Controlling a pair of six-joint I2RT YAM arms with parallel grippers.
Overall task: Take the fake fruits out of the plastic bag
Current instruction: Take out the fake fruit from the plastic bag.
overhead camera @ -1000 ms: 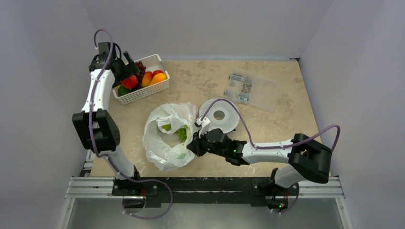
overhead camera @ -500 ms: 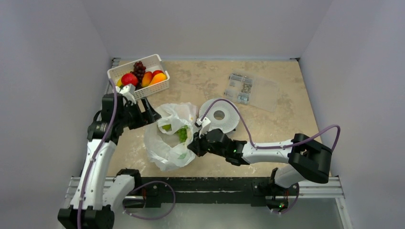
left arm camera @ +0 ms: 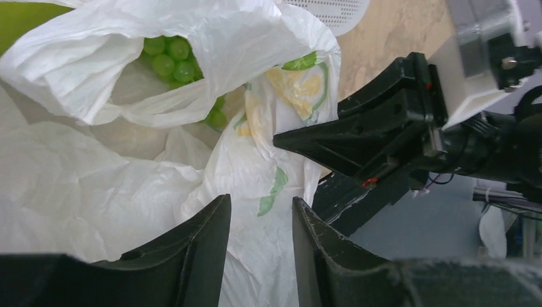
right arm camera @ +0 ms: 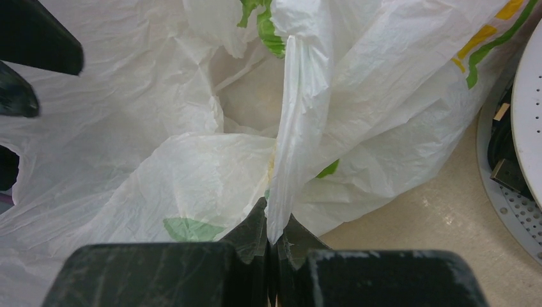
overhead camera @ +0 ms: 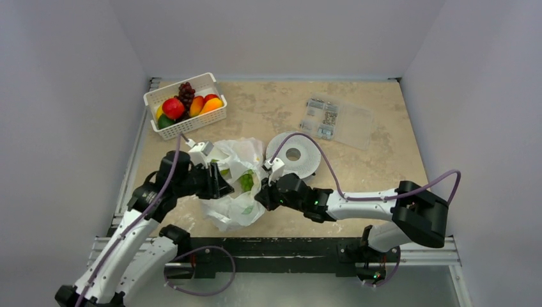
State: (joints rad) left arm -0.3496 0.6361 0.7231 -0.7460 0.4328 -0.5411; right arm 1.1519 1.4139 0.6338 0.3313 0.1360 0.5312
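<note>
Beige worktop (overhead camera: 358, 173) holds the plastic bag (overhead camera: 233, 185) by its near edge, my right gripper (right arm camera: 271, 246) pinches its rim tight, my left gripper (left arm camera: 261, 211) is half open and empty at its mouth, so next I grip the other side of the rim.

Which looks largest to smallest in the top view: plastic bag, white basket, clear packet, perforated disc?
1. plastic bag
2. white basket and clear packet: too alike to rank
3. perforated disc

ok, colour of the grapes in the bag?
Green. The grapes show best in the left wrist view, inside the plastic bag.
</note>
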